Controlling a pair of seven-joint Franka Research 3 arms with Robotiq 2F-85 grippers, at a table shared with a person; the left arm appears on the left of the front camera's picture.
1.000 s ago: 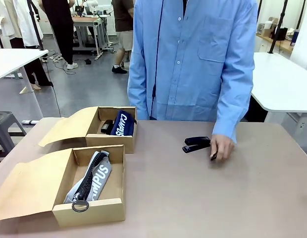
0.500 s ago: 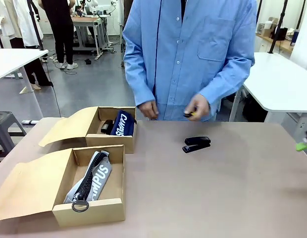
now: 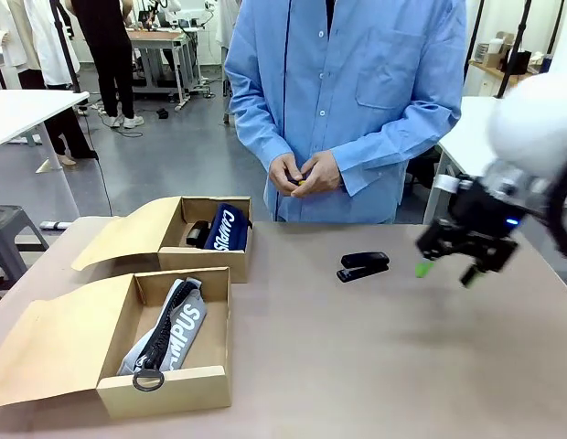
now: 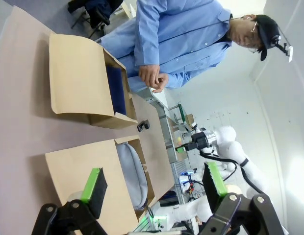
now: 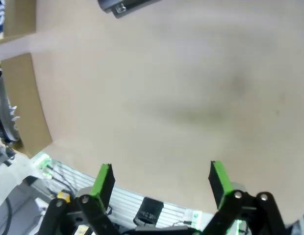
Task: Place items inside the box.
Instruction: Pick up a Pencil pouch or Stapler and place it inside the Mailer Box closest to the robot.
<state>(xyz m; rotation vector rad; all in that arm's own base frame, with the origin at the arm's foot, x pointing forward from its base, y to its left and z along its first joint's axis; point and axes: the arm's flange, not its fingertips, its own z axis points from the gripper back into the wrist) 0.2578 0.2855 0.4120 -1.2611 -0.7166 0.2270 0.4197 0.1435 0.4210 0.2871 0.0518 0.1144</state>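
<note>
While my right gripper (image 3: 444, 273) hangs spread at frame right, a black stapler (image 3: 363, 265) lies centre; my left gripper (image 4: 154, 181) is spread too.

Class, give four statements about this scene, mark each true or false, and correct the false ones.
1. The black stapler lies on the table, outside both boxes. True.
2. The grey pouch sits in the far box. False: it lies in the near box; the far box holds the navy pouch.
3. The right tool grips the stapler. False: it is open, apart from the stapler.
4. The person's hands are held together, off the table. True.
</note>
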